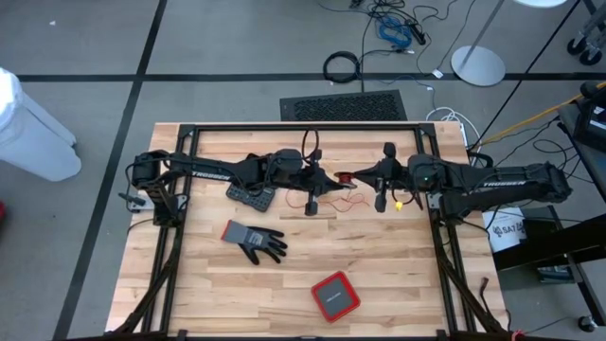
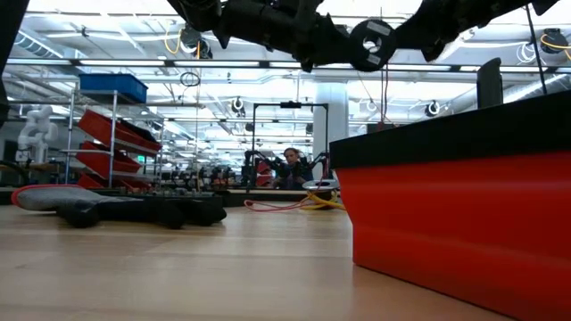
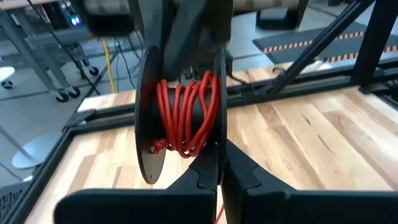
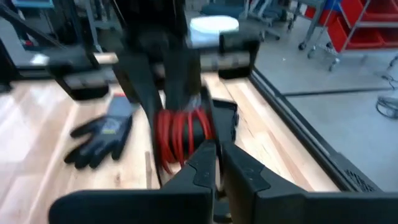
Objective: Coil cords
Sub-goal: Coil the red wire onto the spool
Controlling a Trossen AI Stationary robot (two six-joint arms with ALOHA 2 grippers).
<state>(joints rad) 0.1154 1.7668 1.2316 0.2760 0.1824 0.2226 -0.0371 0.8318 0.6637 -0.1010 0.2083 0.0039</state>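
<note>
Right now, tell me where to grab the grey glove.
Pinch the grey cuff from straight above. The glove lies flat on the table, its cuff a plain band at the left-arm end, while its dark other end splays out.

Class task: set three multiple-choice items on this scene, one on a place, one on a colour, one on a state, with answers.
1. The glove lies: A on the table; B on the floor; C in a gripper.
2. The cord near the red cord is: A blue; B yellow; C white.
3. The red cord is: A laid out straight; B tied round the glove; C wound in loops.
Answers: 1 A, the glove rests on the table's wood. 2 B, the yellow cord lies there. 3 C, its loops sit between left gripper and right gripper.
</note>
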